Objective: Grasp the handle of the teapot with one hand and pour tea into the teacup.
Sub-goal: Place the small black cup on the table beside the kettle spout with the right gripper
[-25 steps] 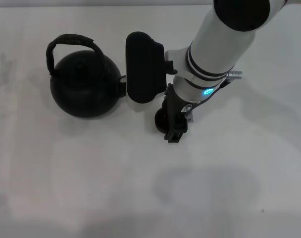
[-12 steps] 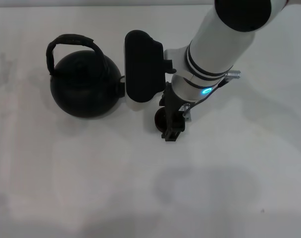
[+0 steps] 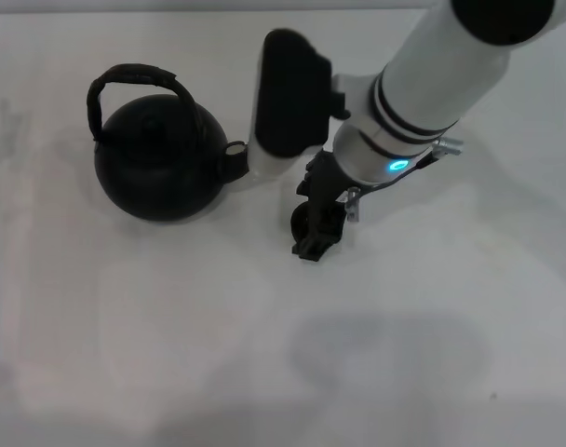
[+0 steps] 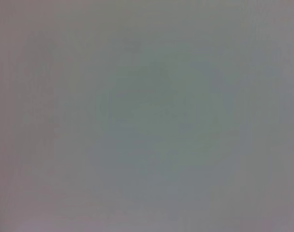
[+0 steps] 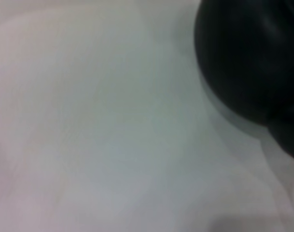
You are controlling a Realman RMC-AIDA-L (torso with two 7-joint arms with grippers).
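The right arm's wrist is being swung back from the teapot [image 3: 155,169], uncovering its spout, while the right gripper [image 3: 316,233] is being held over the teacup [image 3: 303,222] on the bench [image 3: 171,354]. Whether the jaws are apart cannot be told; the teacup is risking being tipped by them, and the handle [image 3: 134,79] is being left ungrasped.

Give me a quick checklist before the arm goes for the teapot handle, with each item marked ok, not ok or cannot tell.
1. Teapot upright on the table: ok.
2. Handle free, nothing on it: ok.
3. Right gripper at the handle: not ok, it sits over the teacup.
4. Teacup upright: cannot tell, mostly hidden.
5. Spout faces the teacup side: ok.
6. Left gripper position: cannot tell, not in view.
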